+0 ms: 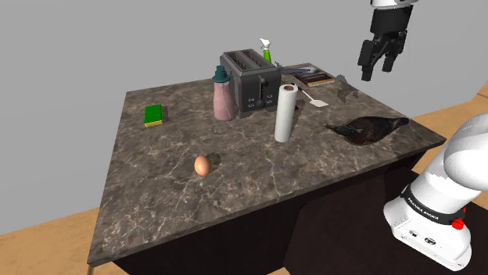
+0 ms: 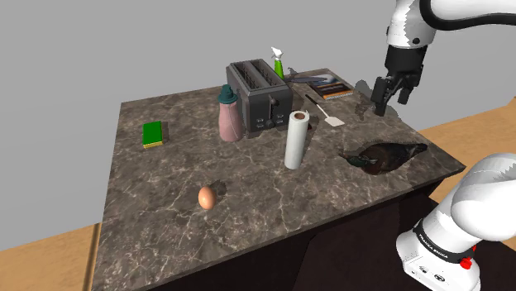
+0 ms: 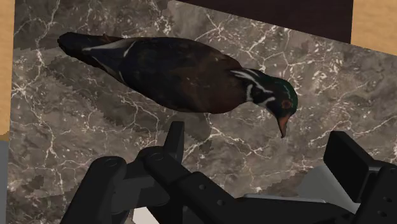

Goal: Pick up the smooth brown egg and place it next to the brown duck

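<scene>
The claw [image 1: 377, 69] is held high above the far end of the counter [image 1: 156, 187], its two black fingers spread wide apart with nothing between them. Directly beneath it, in the wrist view, the brown duck [image 3: 184, 73] is seen lying on the marbled surface, its dark green head and orange bill turned toward one finger. In the shoulder view the duck is found near the counter's right edge, close to the stand.

Further out, a white paper towel roll [image 1: 286, 113] is stood upright near the middle, with a pink bottle [image 1: 224, 98] and a dark toaster [image 1: 249, 78] behind it. The smooth brown egg [image 1: 202, 165] is set alone on open counter well apart from the claw and the duck, toward the shoulder view's lower left, with bare surface all around it.

The egg is judged to be light and rigid but brittle, with a slick, curved shell that is likely to roll or squirt out if it is pinched off-centre. It is best taken from above across its widest middle, with the fingers closed gently and evenly. No grasp has yet been made.
</scene>
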